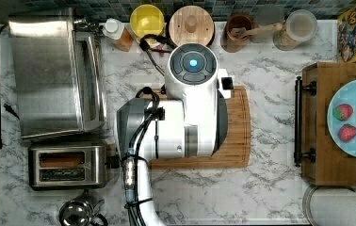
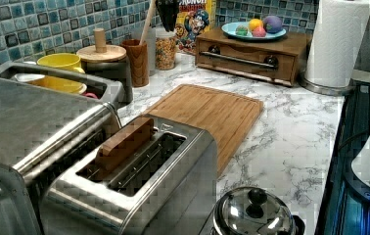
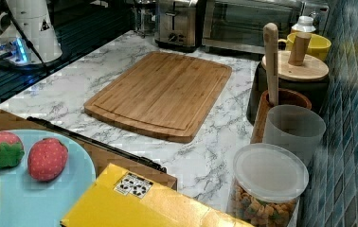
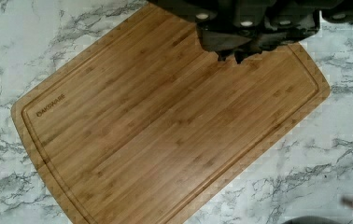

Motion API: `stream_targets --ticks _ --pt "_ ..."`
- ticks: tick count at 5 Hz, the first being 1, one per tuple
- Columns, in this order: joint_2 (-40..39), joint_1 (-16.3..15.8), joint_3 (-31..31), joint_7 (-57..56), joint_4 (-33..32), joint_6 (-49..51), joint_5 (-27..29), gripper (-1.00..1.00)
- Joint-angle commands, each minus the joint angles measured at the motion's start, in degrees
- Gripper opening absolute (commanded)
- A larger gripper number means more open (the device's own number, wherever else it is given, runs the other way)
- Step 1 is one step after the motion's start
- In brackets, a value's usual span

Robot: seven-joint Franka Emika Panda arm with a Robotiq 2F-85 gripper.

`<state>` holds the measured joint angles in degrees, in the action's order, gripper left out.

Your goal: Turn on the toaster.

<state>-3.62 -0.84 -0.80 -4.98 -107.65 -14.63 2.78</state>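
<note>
The toaster (image 1: 68,165) is a small steel box with two dark top slots at the top view's lower left, and a brown slice (image 2: 123,143) stands in one slot. Its black lever (image 1: 114,162) sticks out of the end facing the arm. The same toaster (image 3: 176,23) stands far back in the right view. My gripper (image 4: 230,57) hangs over the far part of the wooden cutting board (image 4: 165,130), well apart from the toaster. The fingers are shut with nothing between them. Its dark tip (image 2: 167,19) shows at the left view's top edge.
A large steel toaster oven (image 1: 49,75) stands right behind the toaster. A lidded steel pot (image 2: 254,213) sits by the toaster's front. Jars, a yellow bowl (image 1: 147,20) and a utensil cup line the tiled wall. A wooden box (image 1: 317,165) bears a fruit plate; a paper towel roll (image 2: 337,41) stands nearby.
</note>
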Motion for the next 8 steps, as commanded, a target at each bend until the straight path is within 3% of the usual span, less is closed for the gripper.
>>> stream_targets --ticks 1,2,3,4,6,8 --pt "3.1 -0.9 -1.7 -4.6 -4.8 -3.8 0.0 -1.0" --pt "7.1 -1.9 -2.8 -10.9 -10.8 -9.2 3.4 -1.0" --pt "6.9 -1.4 -5.1 -15.0 -11.7 -9.4 6.7 -1.0" --pt "9.9 -3.6 -5.1 -21.3 -16.1 -12.3 10.1 -1.0" --pt "14.3 -4.7 -8.1 -28.4 -23.3 -15.4 14.7 -1.0" --pt "14.1 -6.4 -10.4 -32.8 -25.2 -12.8 18.8 -1.0"
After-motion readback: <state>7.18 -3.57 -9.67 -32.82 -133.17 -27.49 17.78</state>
